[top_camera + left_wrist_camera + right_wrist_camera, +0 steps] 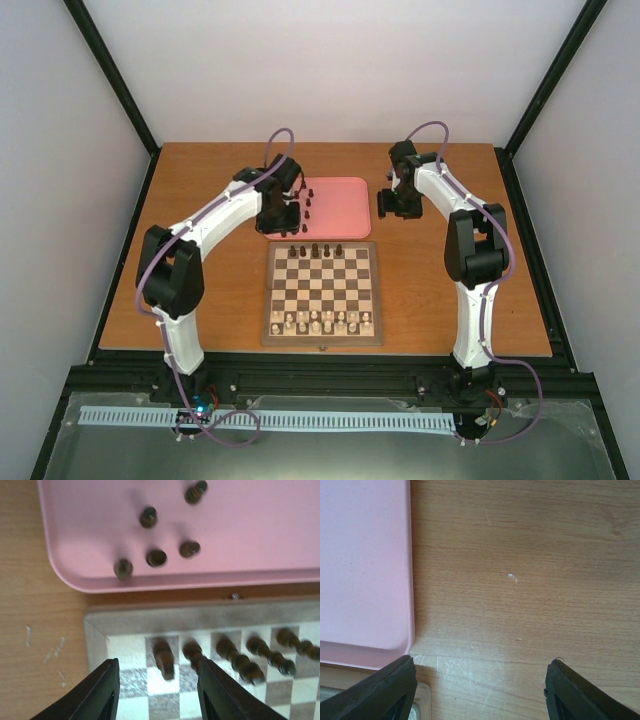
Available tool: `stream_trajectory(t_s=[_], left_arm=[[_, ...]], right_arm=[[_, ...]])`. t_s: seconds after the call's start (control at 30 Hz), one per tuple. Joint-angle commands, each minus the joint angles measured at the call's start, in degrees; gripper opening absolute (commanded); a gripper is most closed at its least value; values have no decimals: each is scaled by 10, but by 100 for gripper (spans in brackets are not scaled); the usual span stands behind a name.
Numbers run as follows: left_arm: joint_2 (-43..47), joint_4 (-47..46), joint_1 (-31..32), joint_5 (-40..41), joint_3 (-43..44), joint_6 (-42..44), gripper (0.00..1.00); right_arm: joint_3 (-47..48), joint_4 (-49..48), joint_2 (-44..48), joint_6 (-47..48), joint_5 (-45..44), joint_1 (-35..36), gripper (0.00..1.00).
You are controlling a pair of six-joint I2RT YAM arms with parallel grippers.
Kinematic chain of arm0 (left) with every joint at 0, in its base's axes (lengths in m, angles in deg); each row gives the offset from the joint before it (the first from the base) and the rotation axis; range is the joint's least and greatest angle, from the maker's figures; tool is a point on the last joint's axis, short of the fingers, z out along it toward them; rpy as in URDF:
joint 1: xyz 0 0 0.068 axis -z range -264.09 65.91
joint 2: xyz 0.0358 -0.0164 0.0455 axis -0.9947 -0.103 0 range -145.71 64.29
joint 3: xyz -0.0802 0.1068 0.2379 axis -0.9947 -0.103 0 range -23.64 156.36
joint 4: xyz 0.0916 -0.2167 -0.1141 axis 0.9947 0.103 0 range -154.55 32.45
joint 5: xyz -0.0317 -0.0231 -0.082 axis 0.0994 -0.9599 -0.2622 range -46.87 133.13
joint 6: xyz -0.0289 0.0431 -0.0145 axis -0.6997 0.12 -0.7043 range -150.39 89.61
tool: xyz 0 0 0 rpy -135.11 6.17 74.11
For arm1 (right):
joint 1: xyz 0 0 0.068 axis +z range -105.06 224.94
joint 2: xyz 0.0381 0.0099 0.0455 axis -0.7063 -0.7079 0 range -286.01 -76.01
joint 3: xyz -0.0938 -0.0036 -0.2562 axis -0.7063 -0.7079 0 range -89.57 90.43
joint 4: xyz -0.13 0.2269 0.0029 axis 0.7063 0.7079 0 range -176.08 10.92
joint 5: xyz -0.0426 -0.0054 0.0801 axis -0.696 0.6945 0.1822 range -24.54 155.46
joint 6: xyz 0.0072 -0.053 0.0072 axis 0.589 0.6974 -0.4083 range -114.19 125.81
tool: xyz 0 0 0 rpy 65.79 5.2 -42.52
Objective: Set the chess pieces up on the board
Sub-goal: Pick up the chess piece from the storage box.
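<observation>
Wood-grain table, white walls around it; on it the board; over its far-left corner hangs the left gripper, jaws parted and gripping nothing, one dark piece upright between them; just beyond, the pink tray holds loose chess pieces, upright, nearer the left arm; the right gripper gapes empty over bare table beside the tray.

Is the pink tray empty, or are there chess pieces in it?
Not empty. The left wrist view shows five dark chess pieces sitting in the pink tray, grouped near one corner.
</observation>
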Motion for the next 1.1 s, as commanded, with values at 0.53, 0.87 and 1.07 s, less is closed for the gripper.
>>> stream_trajectory(t_s=[0.53,0.87,1.07], left_arm=[[-334,26,-98,8,474,61,51],[-380,-10,-99,31,487,20,46],[-386,-16,-107,34,491,21,46]], right_arm=[[37,6,-10,2,-13,-3,71],[65,17,-34,4,-10,-3,71],[75,18,-50,4,-6,-3,71]])
